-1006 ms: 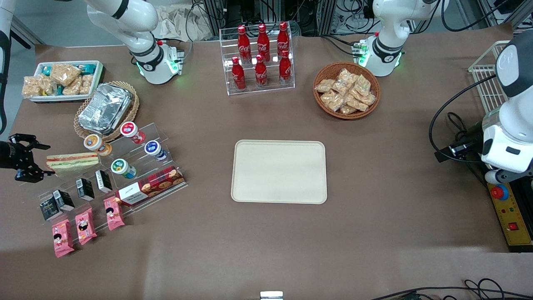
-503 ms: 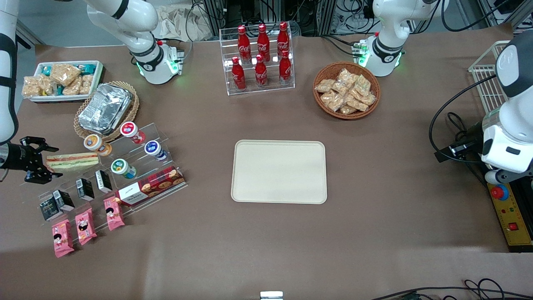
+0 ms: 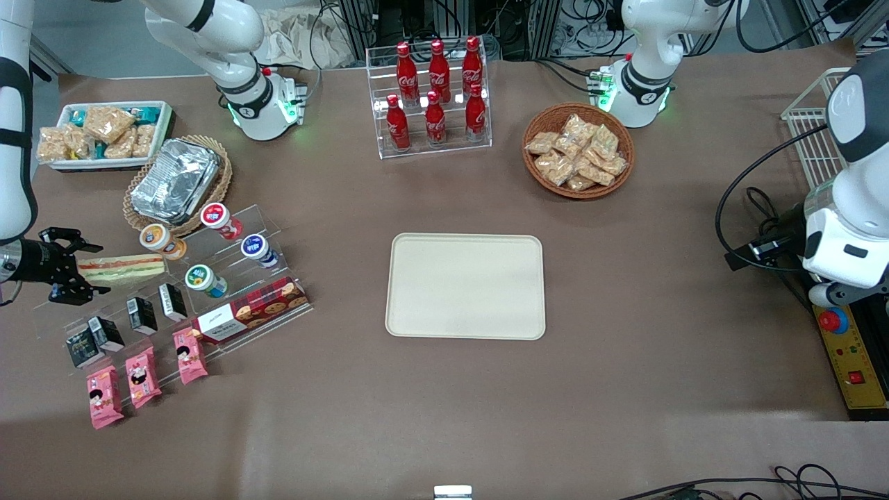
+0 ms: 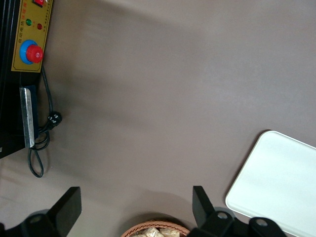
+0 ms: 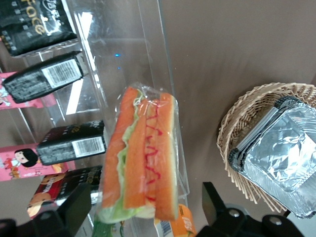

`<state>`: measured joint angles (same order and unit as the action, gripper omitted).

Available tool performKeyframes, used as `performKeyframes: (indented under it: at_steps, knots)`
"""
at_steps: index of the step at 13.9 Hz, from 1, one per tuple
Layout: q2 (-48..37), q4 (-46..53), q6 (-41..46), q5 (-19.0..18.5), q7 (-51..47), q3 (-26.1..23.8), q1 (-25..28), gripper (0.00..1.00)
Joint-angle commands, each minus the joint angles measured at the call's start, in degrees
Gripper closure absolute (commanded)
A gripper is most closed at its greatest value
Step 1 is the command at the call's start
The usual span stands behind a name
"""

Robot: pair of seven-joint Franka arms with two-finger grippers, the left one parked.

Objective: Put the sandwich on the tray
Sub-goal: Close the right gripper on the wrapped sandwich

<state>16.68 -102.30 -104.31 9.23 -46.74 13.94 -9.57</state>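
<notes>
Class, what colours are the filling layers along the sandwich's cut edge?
Orange and green on the sandwich, best in the right wrist view; the gripper hovers by it.

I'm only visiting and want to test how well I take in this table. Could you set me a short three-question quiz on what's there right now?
1. True or false: the sandwich already lies on the tray.
2. The gripper is: A) open at the end of the sandwich, B) shut on a cola bottle, C) over the basket of snack packs.
3. Fill in: the foil container sits in a ____ basket.

Key
1. False: it rests on the clear stepped display shelf, and the tray is bare.
2. A: one finger on each side of the sandwich, not closed.
3. Wicker.
</notes>
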Motion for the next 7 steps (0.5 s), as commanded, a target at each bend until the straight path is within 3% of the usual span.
performKeyframes:
  at_steps: [1,3,4,7]
  knots:
    - [-0.16,-0.88,-1.33,1.05,0.69,0.12,-0.18,0.05]
    - [-0.16,-0.88,-1.42,0.96,0.60,0.12,-0.09,0.11]
    - [-0.25,-0.79,-1.33,0.79,0.60,0.12,-0.09,0.23]
    - [-0.16,-0.44,-1.42,0.61,0.60,0.12,-0.01,0.42]
